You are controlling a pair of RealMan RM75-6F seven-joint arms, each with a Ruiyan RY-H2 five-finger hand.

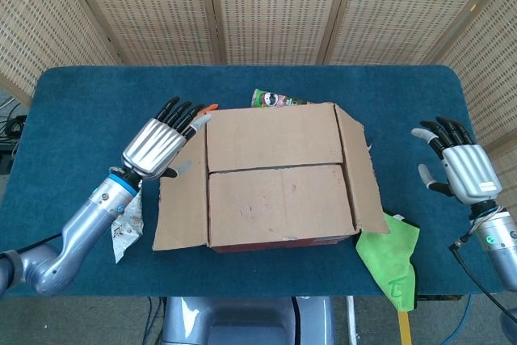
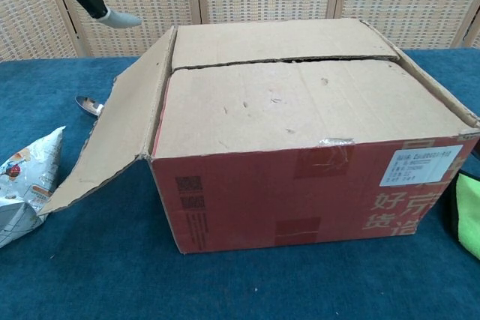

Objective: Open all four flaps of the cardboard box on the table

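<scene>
The cardboard box [image 1: 279,179] stands mid-table, red-sided in the chest view [image 2: 300,192]. Its left side flap [image 1: 179,187] and right side flap [image 1: 361,169] lie folded outward. The far top flap [image 1: 271,136] and near top flap [image 1: 279,204] lie flat and closed, meeting along a seam. My left hand [image 1: 161,145] hovers over the left flap's far end with fingers spread, holding nothing; only the thumb and part of the hand show in the chest view. My right hand [image 1: 459,166] floats open to the right of the box, well apart from it.
A crumpled snack packet [image 1: 125,228] lies left of the box, under my left forearm. A green cloth [image 1: 392,260] sits at the box's front right corner. A green tube [image 1: 275,100] and an orange-tipped item [image 1: 208,108] lie behind the box. A spoon [image 2: 90,105] rests by the left flap.
</scene>
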